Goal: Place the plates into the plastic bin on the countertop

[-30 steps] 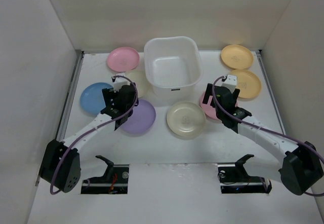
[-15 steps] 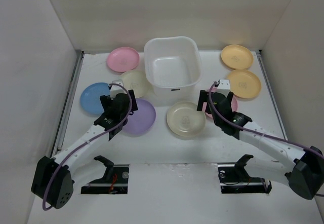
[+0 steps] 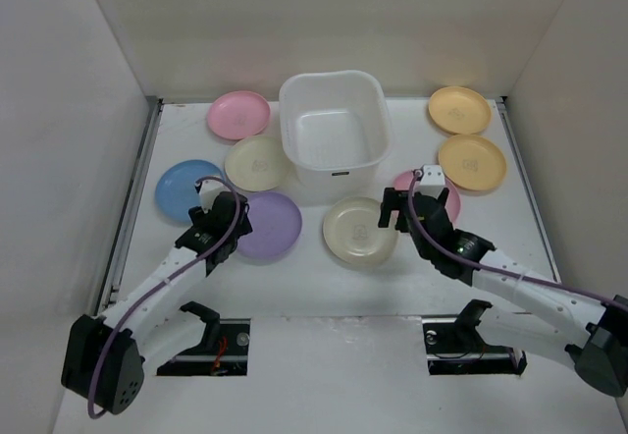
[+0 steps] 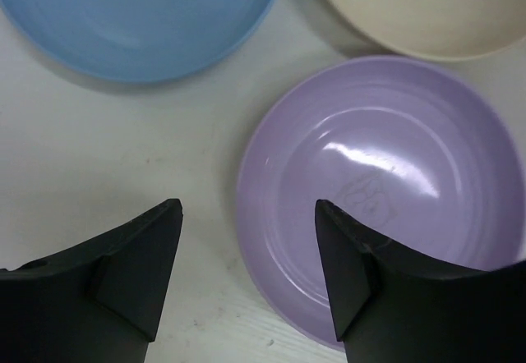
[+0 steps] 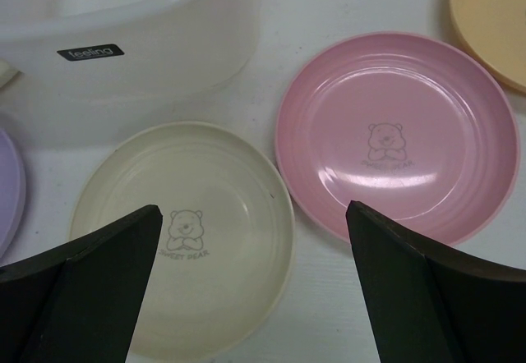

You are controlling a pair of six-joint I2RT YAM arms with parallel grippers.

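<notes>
The translucent white plastic bin (image 3: pixel 334 164) stands empty at the back middle of the countertop (image 3: pixel 324 287). Several plates lie around it: pink (image 3: pixel 237 114), cream (image 3: pixel 257 162), blue (image 3: pixel 183 189), purple (image 3: pixel 273 226), a second cream (image 3: pixel 358 230), a second pink (image 3: pixel 442 190), and two yellow-orange (image 3: pixel 459 109) (image 3: pixel 474 161). My left gripper (image 3: pixel 231 220) is open and empty, low over the purple plate's (image 4: pixel 386 182) left edge. My right gripper (image 3: pixel 397 210) is open and empty, above the right edge of the cream plate (image 5: pixel 185 232) and next to the pink plate (image 5: pixel 394 133).
White walls close in the countertop on the left, back and right. A metal rail (image 3: pixel 137 189) runs along the left edge and another (image 3: pixel 520 179) along the right. The bin wall (image 5: pixel 123 51) stands just beyond the right gripper. The blue plate (image 4: pixel 140 18) lies ahead of the left gripper.
Both grippers drew back toward the near side and the left lowered. The left moved off the cream plate to the purple plate's edge. The right moved left off the pink plate toward the cream one.
</notes>
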